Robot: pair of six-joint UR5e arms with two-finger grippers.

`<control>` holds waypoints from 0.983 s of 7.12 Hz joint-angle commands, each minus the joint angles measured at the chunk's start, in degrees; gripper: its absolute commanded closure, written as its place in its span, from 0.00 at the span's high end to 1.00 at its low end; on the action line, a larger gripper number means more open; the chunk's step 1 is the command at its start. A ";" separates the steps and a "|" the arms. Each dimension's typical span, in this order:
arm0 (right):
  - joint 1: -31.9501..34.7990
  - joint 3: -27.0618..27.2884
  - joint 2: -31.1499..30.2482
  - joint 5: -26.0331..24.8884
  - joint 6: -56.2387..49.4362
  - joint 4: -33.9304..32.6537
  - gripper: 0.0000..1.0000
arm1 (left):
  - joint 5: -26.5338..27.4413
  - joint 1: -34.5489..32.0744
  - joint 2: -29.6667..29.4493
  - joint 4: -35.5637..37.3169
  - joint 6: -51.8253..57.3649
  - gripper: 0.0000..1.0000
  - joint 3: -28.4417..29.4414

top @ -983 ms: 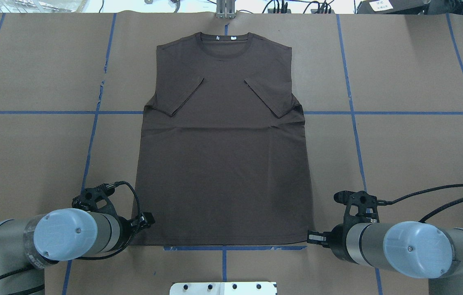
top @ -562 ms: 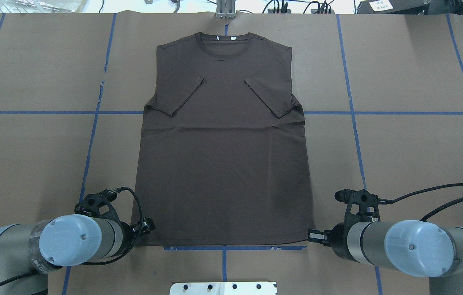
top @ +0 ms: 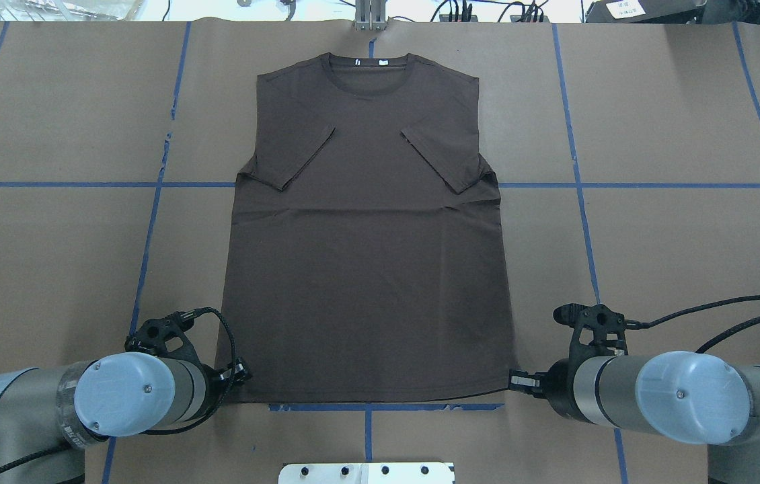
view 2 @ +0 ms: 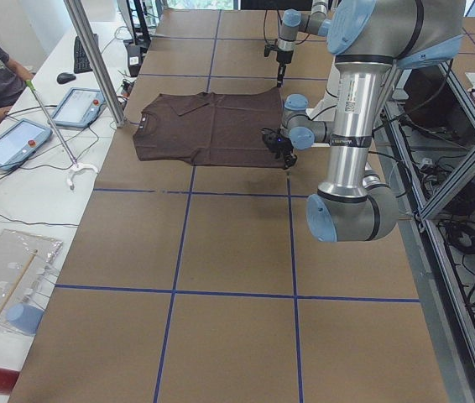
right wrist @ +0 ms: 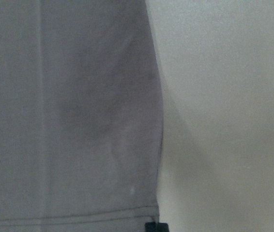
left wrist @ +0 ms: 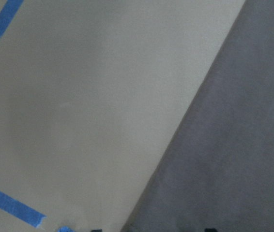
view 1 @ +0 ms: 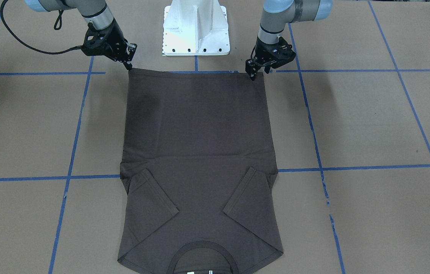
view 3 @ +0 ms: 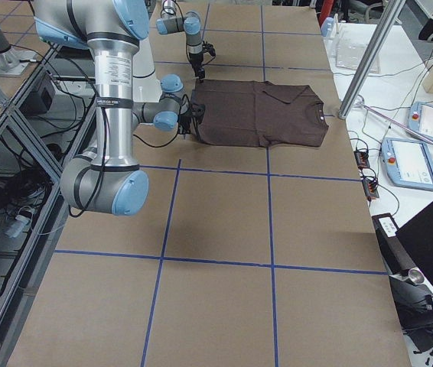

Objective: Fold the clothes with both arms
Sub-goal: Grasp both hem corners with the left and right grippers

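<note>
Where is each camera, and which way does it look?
Front-facing: across table, facing robot; left gripper, right gripper.
Overhead: behind robot, looking down; left arm, right arm.
Exterior left: left table end; left arm near.
Exterior right: right end; right arm near.
Left wrist: downward; T-shirt edge.
Right wrist: downward; its hem.
All share the T-shirt.

Both my wrist cameras show the T-shirt (left wrist: 234,145) clearly enough: its edge, and in the right one the hem's stitching, and my fingertips (right wrist: 156,226) are dark slivers cut off at the bottom edge. From overhead, my left arm (top: 124,403) and right arm (top: 622,393) cover most of my left gripper (top: 240,371) and right gripper (top: 518,381) (whether either pinches the hem, I cannot tell). In the front-facing view, the collar (view 1: 199,247) runs off the bottom edge.
</note>
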 commanded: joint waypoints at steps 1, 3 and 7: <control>0.48 0.15 -0.09 0.06 0.00 0.00 0.00 | 0.01 0.05 -0.37 0.96 -0.09 0.33 -0.03; 0.57 0.42 -0.09 0.06 0.00 0.00 0.00 | 0.01 0.83 -1.15 1.04 -0.27 0.00 -0.03; 0.92 2.86 -2.44 3.03 0.00 0.00 0.00 | -0.08 0.75 -1.16 1.22 0.87 0.00 -2.12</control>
